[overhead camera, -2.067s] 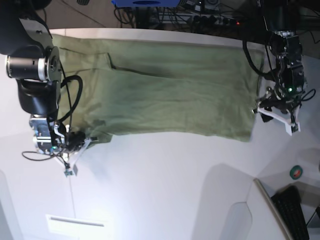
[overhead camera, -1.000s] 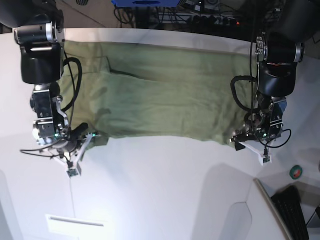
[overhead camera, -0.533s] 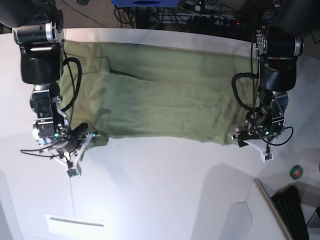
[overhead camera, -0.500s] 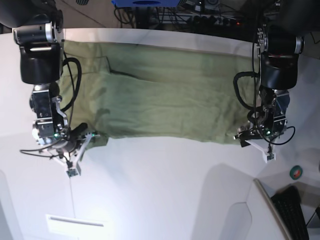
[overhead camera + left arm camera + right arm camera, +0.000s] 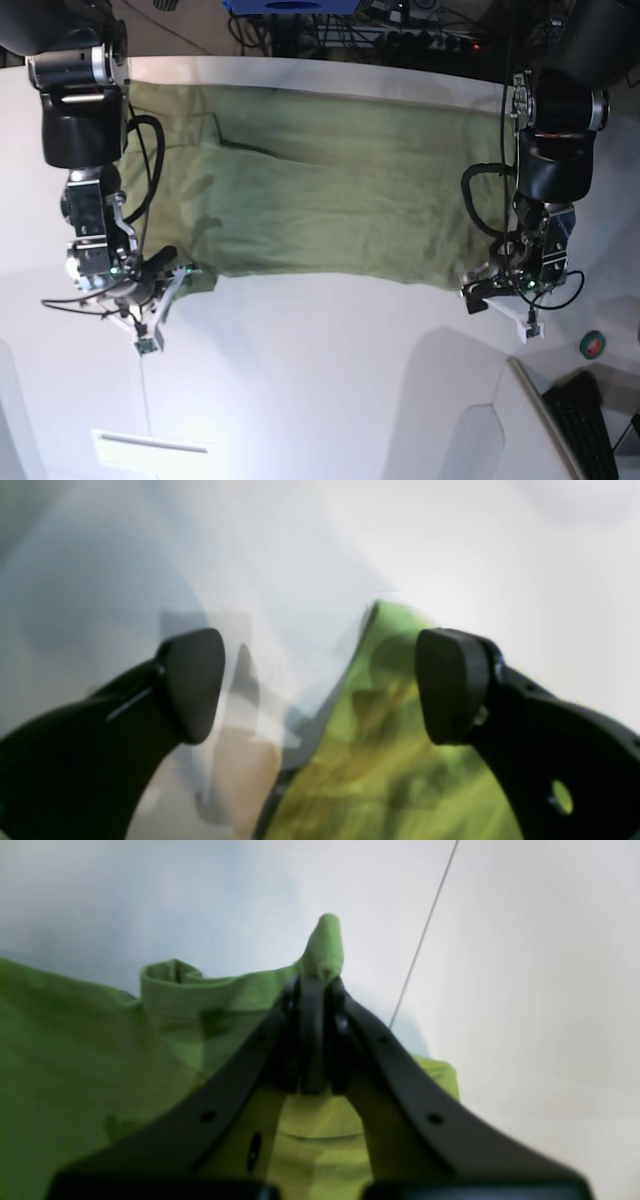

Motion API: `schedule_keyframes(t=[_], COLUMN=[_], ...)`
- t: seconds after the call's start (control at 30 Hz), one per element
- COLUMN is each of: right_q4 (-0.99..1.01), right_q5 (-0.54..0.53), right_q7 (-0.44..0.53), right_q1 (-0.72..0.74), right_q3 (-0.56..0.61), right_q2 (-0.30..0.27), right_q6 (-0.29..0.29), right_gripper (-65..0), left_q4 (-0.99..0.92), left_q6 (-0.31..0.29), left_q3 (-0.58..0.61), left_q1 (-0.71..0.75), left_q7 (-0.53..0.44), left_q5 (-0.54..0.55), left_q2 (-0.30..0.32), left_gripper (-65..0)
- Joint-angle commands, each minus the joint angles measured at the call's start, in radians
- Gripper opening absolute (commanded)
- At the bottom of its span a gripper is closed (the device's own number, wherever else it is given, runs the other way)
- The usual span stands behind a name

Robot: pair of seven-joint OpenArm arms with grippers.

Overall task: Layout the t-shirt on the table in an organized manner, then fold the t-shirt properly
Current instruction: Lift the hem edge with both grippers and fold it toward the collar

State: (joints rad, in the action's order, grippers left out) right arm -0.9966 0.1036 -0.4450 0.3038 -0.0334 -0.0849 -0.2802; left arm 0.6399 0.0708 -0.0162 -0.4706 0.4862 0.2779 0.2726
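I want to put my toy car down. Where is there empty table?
The near half of the table, below the t-shirt and between the two grippers, is bare. The far half is covered by cloth; both near corners have arms.

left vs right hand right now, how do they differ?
Left hand is open, with a t-shirt edge between its fingers, ungripped; right hand is shut on a pinched fold. In the base view, left sits at the shirt's right corner, right at its left. Both are low over the table.
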Motion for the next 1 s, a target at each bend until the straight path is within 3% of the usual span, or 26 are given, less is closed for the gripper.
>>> schedule_keyframes(t=[0.0,0.43,0.5,0.63,0.7,0.97], right_q4=[-0.02,-0.02,-0.02,-0.02,-0.02,-0.021], right_q5=[-0.003,-0.003,-0.003,-0.003,-0.003,-0.003], right_q7=[0.021,0.019,0.021,0.024,0.025,0.062], right_q1=[0.027,0.027,0.027,0.027,0.027,0.028], right_q3=[-0.001,0.0,0.0,0.0,0.0,-0.007], right_q2=[-0.005,-0.003,-0.005,-0.006,-0.006,-0.009], right_q6=[0.002,0.002,0.002,0.002,0.002,0.002], right_gripper=[-65.0,-65.0,-65.0,-65.0,-65.0,-65.0], left_q4=[-0.007,-0.067,-0.075,-0.073,-0.07,0.067], left_q6=[-0.013,-0.022,-0.022,-0.022,-0.022,-0.022], left_q3=[-0.001,0.0,0.0,-0.012,-0.012,-0.014], left_q1=[-0.03,-0.044,-0.044,-0.041,-0.046,-0.007], left_q7=[-0.024,-0.036,-0.036,-0.037,-0.037,0.006], left_q5=[-0.002,-0.009,-0.009,-0.004,-0.004,-0.001], left_q2=[0.011,-0.029,-0.029,-0.023,-0.022,-0.028], left_gripper=[-7.9,-9.1,-18.8,-53.2,-65.0,-65.0])
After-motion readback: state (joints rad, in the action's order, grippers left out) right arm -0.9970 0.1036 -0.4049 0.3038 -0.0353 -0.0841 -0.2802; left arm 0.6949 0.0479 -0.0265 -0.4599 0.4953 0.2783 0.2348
